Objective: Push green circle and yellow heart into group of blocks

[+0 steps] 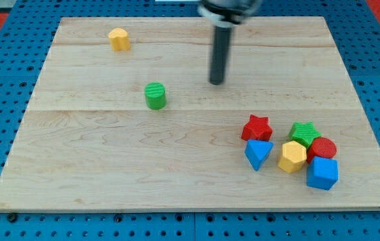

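1. Two blocks are still apart from the group: the green circle [155, 96], a short ridged cylinder, stands to the view's left of my tip [217, 82] and slightly lower, near but not touching. The yellow heart [118, 39], small and rounded, sits well apart, toward the view's top left.
2. My tip is the end of a straight dark rod; it has no jaws to open or close, holds nothing and touches no block.
3. Judging by the layout, the approach step is in hand, with neither block yet pushed.
4. The next move likely calls for bringing my tip round to the upper left side of the green circle, then pushing toward the view's bottom right.
5. That group lies below and right of my tip: a red star [257, 126], blue triangle [258, 154], yellow hexagon [292, 156], green star [304, 132], red circle [322, 148] and blue block [322, 173], clustered closely.
6. All rest on a pale wooden board [110, 167].
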